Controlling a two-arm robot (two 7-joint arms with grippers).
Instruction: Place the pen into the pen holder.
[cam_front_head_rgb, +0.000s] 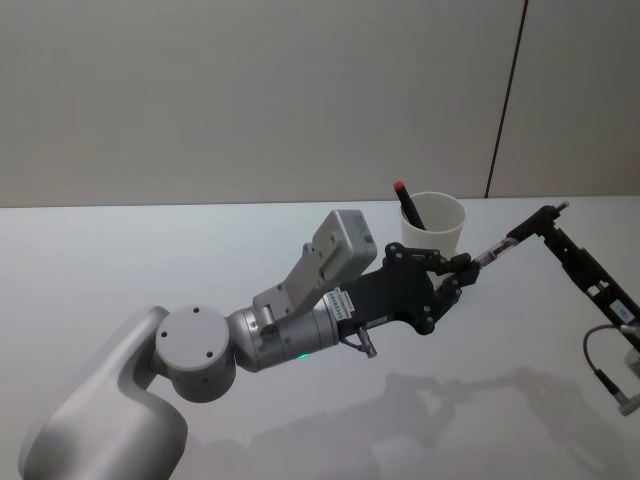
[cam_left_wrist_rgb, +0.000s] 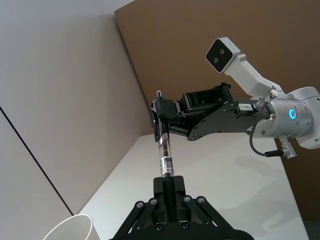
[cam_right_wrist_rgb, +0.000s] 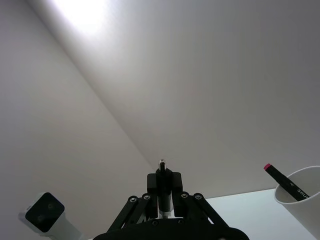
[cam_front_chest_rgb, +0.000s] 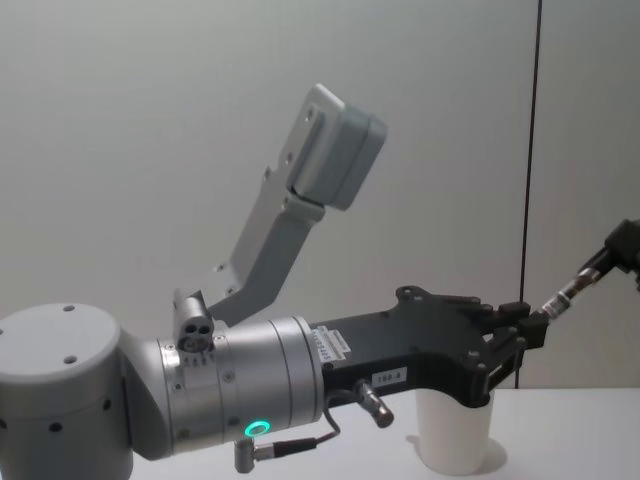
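The left arm is reaching forward across the white bench (cam_front_head_rgb: 120, 260), its left claw (cam_front_head_rgb: 462, 266) clamping one end of a slim dark stick with a clear labelled barrel (cam_front_head_rgb: 498, 247). The right claw (cam_front_head_rgb: 545, 217) is gripping the other end. Just behind, the red-tipped black pen (cam_front_head_rgb: 410, 210) is standing tilted inside the plain white paper cup (cam_front_head_rgb: 440, 232), with open bench all around.

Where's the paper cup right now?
Head view: the cup stands on the table right of centre, behind the left gripper holding a clear pen, a red-tipped pen in it.
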